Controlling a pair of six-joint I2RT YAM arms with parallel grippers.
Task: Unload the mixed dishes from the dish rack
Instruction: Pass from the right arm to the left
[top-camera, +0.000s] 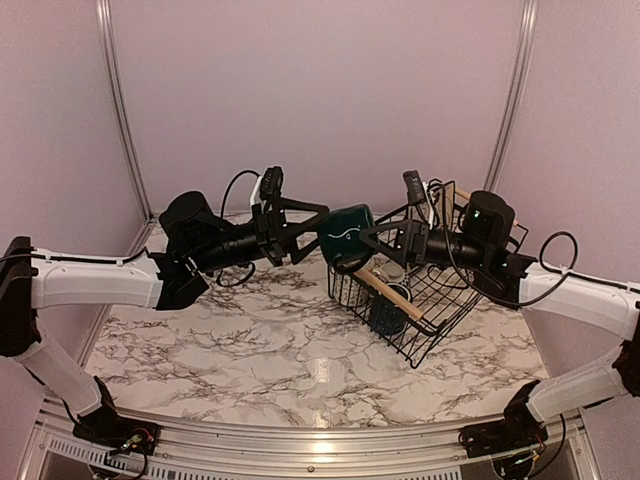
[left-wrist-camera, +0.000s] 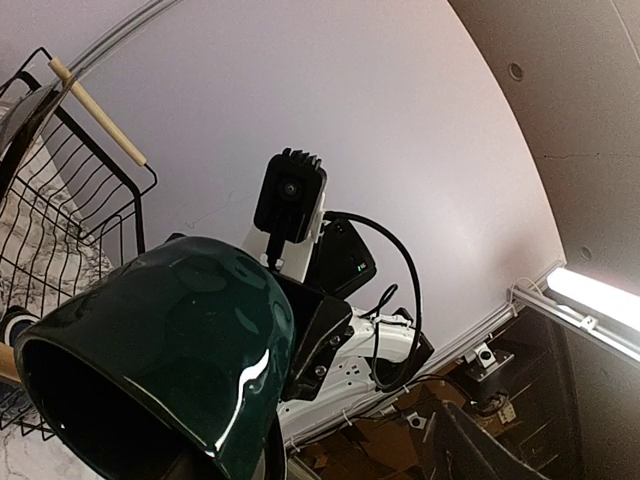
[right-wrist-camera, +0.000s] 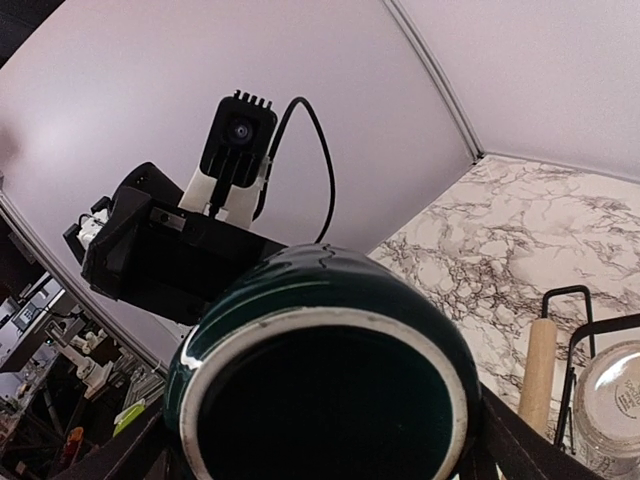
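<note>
A dark green-black mug (top-camera: 348, 230) hangs in the air between my two grippers, above the near-left corner of the black wire dish rack (top-camera: 432, 322). My right gripper (top-camera: 364, 240) is shut on the mug; in the right wrist view the mug's base ring (right-wrist-camera: 320, 400) fills the space between the fingers. My left gripper (top-camera: 322, 226) is spread wide open at the mug's other end, where the mug's mouth (left-wrist-camera: 150, 340) faces its camera. Another dark mug (top-camera: 388, 315) lies in the rack. A pale, dark-edged piece (top-camera: 442, 205) stands at the rack's back.
The rack's wooden handle (top-camera: 385, 288) runs just under the held mug and also shows in the left wrist view (left-wrist-camera: 100, 115). A pale round dish base (right-wrist-camera: 610, 400) sits in the rack. Marble tabletop (top-camera: 250, 350) lies left and in front of the rack. Pink walls close the back and sides.
</note>
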